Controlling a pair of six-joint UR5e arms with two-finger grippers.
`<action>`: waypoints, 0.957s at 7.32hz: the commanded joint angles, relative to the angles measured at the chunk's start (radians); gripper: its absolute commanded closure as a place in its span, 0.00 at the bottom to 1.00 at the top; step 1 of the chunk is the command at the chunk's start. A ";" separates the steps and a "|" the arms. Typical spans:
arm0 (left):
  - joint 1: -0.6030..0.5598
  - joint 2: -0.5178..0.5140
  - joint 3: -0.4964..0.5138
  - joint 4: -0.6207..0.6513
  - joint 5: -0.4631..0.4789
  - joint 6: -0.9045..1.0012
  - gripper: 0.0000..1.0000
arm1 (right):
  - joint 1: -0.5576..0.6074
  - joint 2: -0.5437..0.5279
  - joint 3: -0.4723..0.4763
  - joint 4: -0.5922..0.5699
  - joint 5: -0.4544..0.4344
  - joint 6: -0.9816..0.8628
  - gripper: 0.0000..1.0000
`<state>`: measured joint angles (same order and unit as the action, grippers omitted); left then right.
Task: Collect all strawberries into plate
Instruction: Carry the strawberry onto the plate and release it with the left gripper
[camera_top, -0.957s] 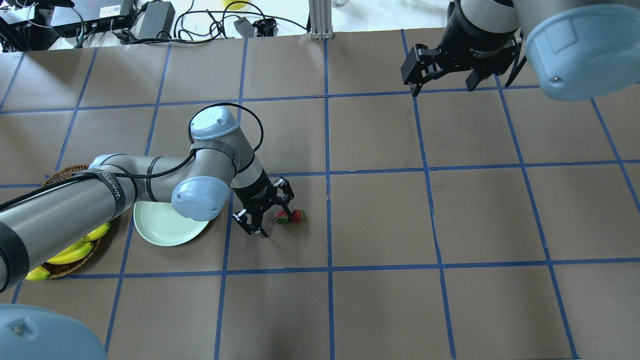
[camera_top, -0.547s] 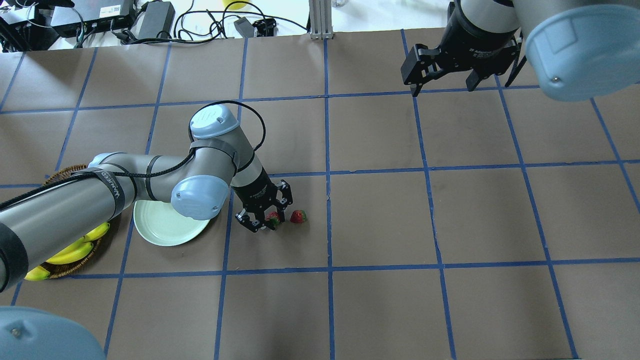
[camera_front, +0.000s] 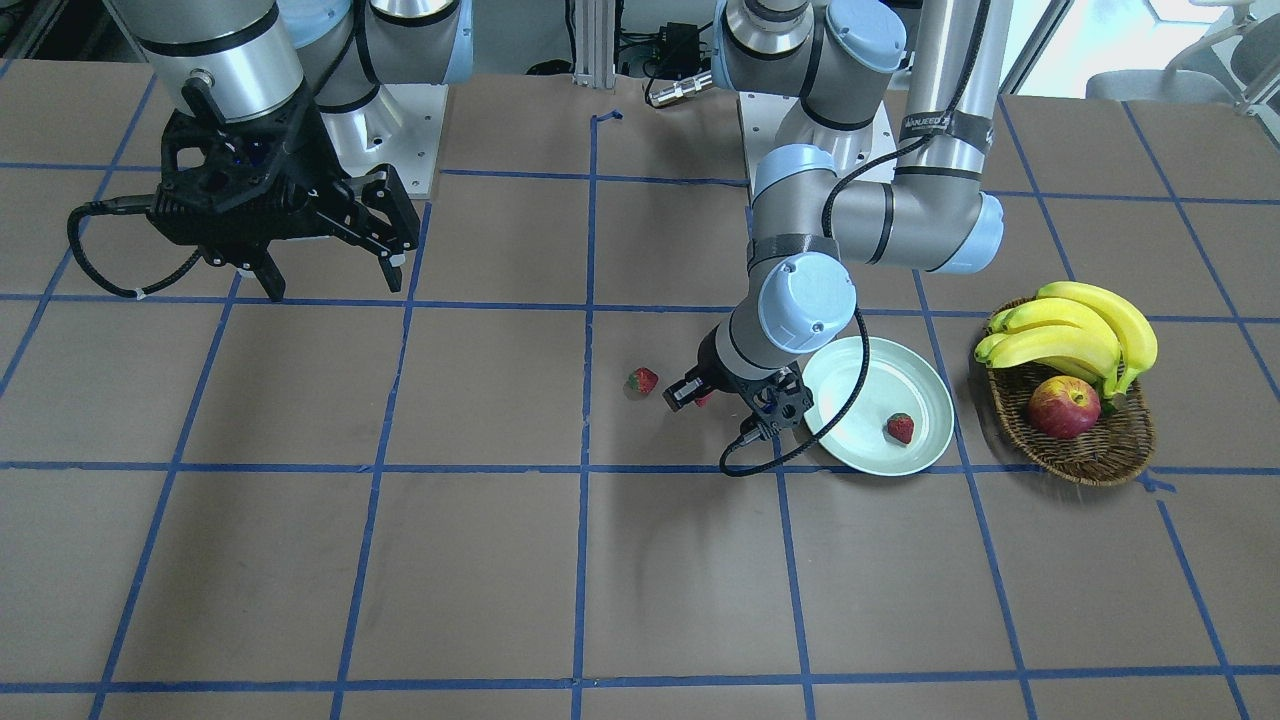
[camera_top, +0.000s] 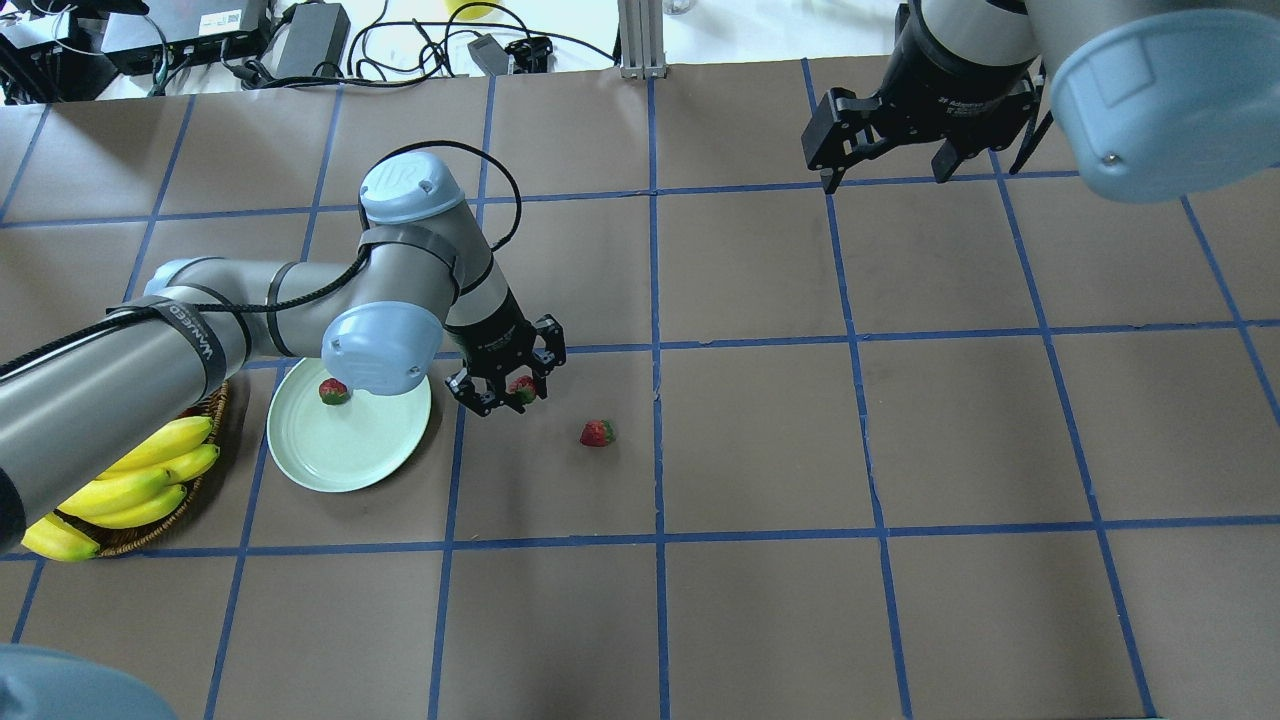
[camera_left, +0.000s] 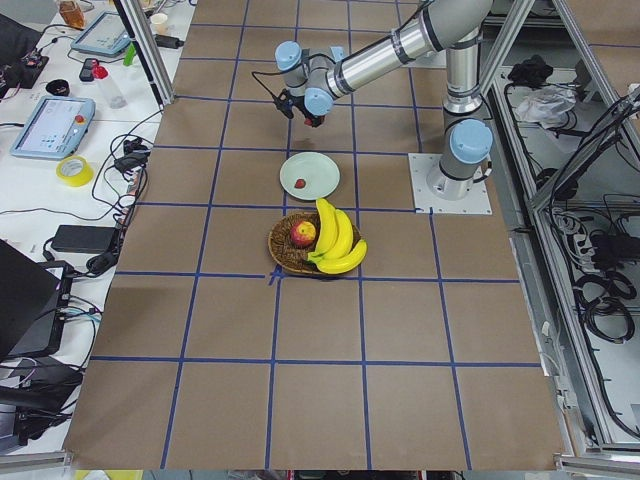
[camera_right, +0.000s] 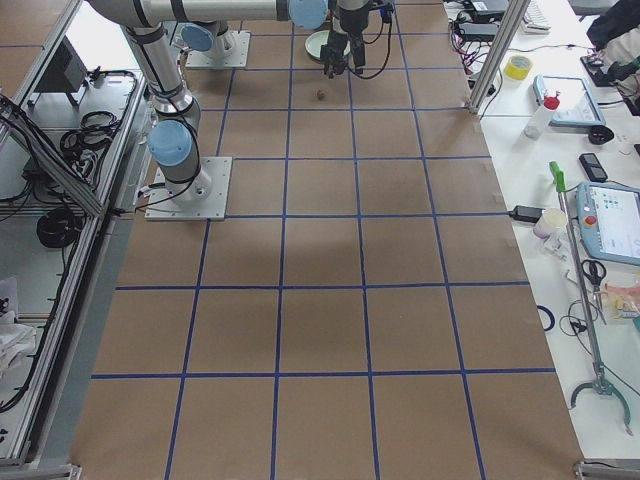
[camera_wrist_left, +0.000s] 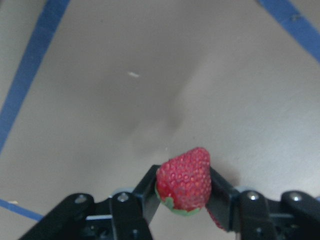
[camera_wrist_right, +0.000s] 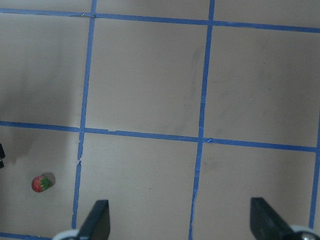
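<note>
- Since half a second ago, the left gripper (camera_top: 508, 397) has risen and swung up-left toward the plate (camera_top: 340, 465), carrying one strawberry (camera_top: 521, 388). The loose berry (camera_top: 597, 433) has not shifted.
- At the lower left of the overhead view sits the basket (camera_top: 150, 532) of bananas (camera_top: 120, 490), just beside the plate.
- The plate lies left of centre. A plated berry (camera_top: 334, 391) rests near its upper rim, beside the arm's blue joint cap.
- The loose berry lies on the table, a little to the lower right of the left gripper.
- The left gripper's jaws are pinched on the carried strawberry, off the table, just right of the plate's rim.
- The right gripper (camera_top: 887, 180) hangs at the upper right, jaws spread wide, empty.
</note>
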<state>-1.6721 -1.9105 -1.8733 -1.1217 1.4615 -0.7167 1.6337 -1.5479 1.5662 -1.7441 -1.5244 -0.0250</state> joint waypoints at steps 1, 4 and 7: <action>0.079 0.010 0.071 -0.062 0.123 0.051 1.00 | 0.000 0.000 0.000 0.000 0.000 0.000 0.00; 0.240 0.027 0.056 -0.105 0.195 0.305 1.00 | 0.000 0.002 0.000 0.000 0.001 0.002 0.00; 0.275 0.007 0.003 -0.104 0.197 0.355 0.40 | 0.000 0.005 0.000 -0.002 0.001 0.002 0.00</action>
<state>-1.4056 -1.8985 -1.8565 -1.2263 1.6578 -0.3827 1.6337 -1.5440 1.5662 -1.7451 -1.5236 -0.0234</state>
